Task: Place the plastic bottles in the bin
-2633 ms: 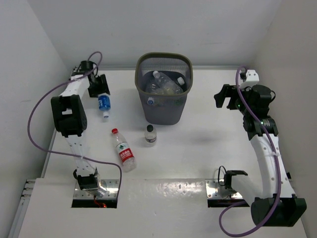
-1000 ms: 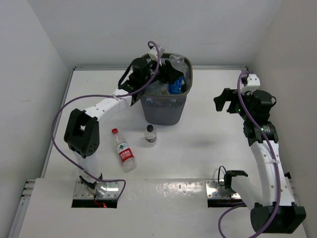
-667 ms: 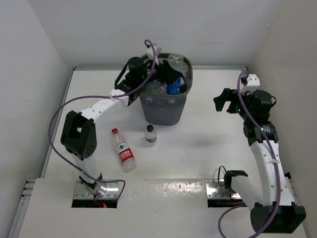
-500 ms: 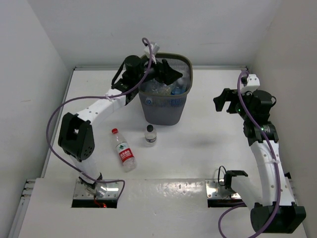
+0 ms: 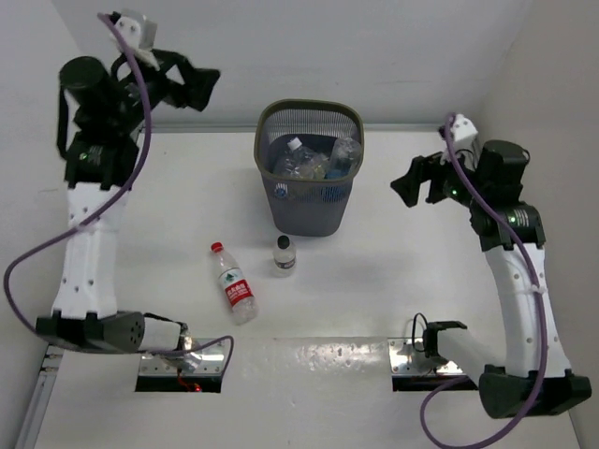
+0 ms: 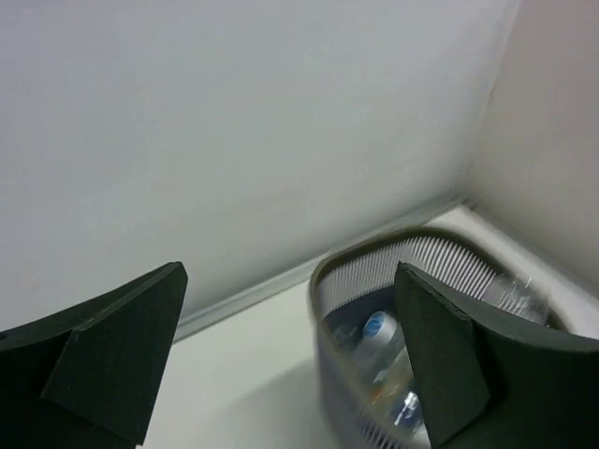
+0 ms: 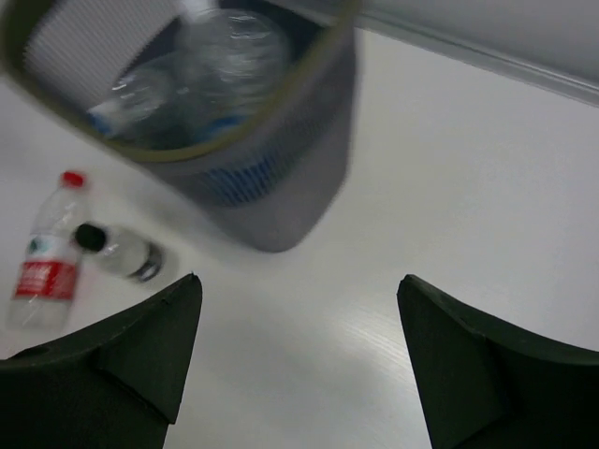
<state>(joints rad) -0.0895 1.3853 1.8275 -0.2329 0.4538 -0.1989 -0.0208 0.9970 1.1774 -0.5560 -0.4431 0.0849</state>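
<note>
The dark grey mesh bin stands at the back middle of the table with several plastic bottles inside. Two more are on the table in front of it: a red-capped bottle with a red-white label and a small black-capped bottle. My left gripper is raised high at the back left, open and empty. From its wrist view the bin and bottles inside show beyond the gripper. My right gripper hovers right of the bin, open and empty.
In the right wrist view the bin sits at the top left, with the red-labelled bottle and the black-capped bottle beside it. White walls close in the table at the back and both sides.
My left gripper opened over the bin, the blue-labelled bottle dropped in, and the arm swung up and away to the back left. My right gripper shifted slightly towards the bin.
</note>
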